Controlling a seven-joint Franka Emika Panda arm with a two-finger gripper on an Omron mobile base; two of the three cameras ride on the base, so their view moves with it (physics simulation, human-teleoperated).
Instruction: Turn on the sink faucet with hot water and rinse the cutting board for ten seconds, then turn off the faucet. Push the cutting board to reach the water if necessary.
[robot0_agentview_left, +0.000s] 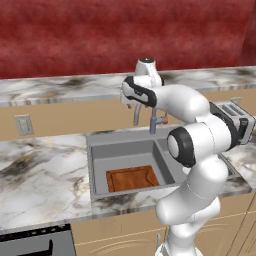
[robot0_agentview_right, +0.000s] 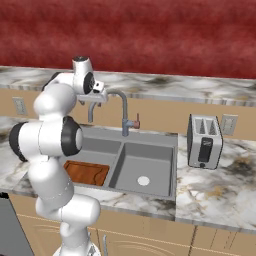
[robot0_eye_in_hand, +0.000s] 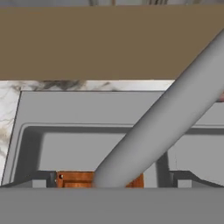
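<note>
The gripper (robot0_agentview_right: 95, 97) hovers over the faucet spout (robot0_eye_in_hand: 162, 127); the lever handle (robot0_agentview_right: 136, 123) lies to its right, lower; cutting board (robot0_agentview_left: 132, 178) sits in the left basin (robot0_agentview_left: 125, 150); whether the fingers are open, I cannot tell.

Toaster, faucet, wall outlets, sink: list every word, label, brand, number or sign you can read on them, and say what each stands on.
None can be read.
Toaster: plain silver body, dark front panel, no lettering.
Sink faucet: bare grey metal; its lever has a reddish tip but no mark.
Wall outlets: blank plates.
Cutting board and sink: no print.
</note>
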